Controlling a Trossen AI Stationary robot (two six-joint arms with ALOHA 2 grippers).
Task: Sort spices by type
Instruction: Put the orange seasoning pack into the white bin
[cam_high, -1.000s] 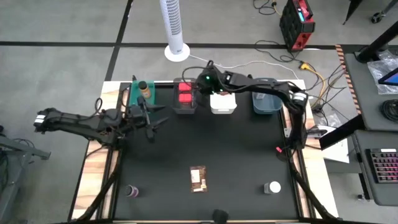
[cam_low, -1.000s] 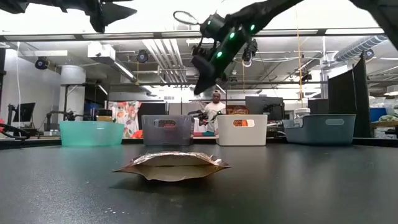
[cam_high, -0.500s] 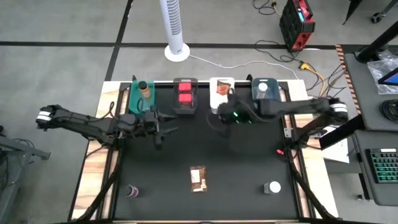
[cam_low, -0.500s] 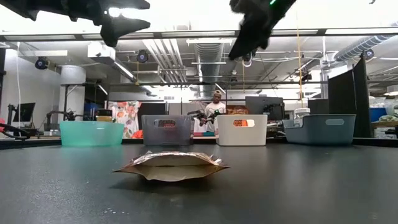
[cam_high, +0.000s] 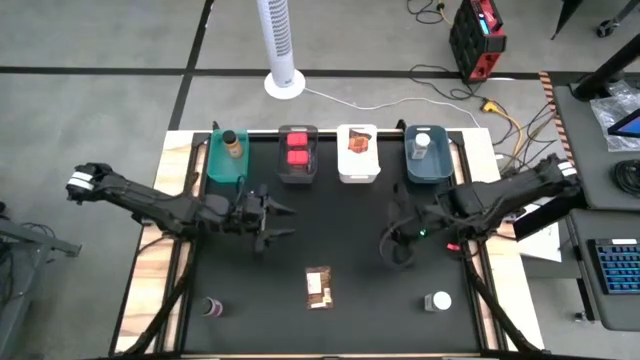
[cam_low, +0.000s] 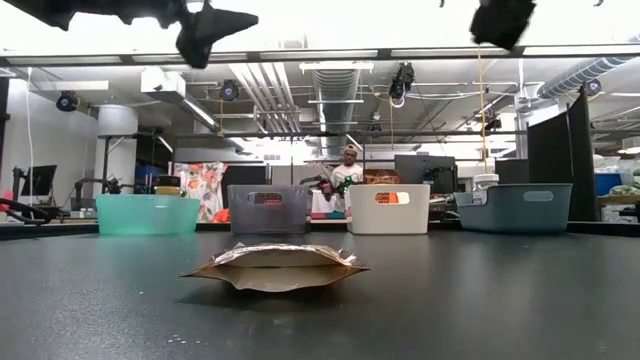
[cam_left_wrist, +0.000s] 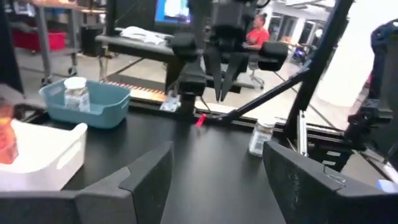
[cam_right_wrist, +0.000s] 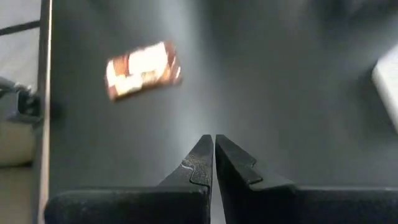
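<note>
A flat orange-brown packet (cam_high: 318, 287) lies on the black table near its front, also in the low view (cam_low: 277, 267) and the right wrist view (cam_right_wrist: 143, 70). A purple bottle (cam_high: 211, 307) stands at the near left and a white-capped jar (cam_high: 437, 301) at the near right. Along the far edge, the teal bin (cam_high: 216, 165) holds a brown bottle (cam_high: 233, 143), the grey bin (cam_high: 298, 176) two red tubs (cam_high: 298, 150), the white bin (cam_high: 358, 176) a packet (cam_high: 358, 143), and the blue bin (cam_high: 428, 176) a jar (cam_high: 421, 142). My left gripper (cam_high: 285, 220) hangs open and empty left of centre. My right gripper (cam_high: 387, 248) is shut and empty, right of centre.
The table's middle between the two grippers is bare black surface. The left wrist view shows the right arm's gripper (cam_left_wrist: 221, 81) ahead, the blue bin (cam_left_wrist: 93, 112) and the near-right jar (cam_left_wrist: 258, 137). A person sits in the room beyond the far edge (cam_low: 345, 170).
My right gripper has swung, shut, from above the white bin at the far edge toward the table's near and right side. My left gripper, still open, has moved toward the table's right and near edges and sunk a little.
</note>
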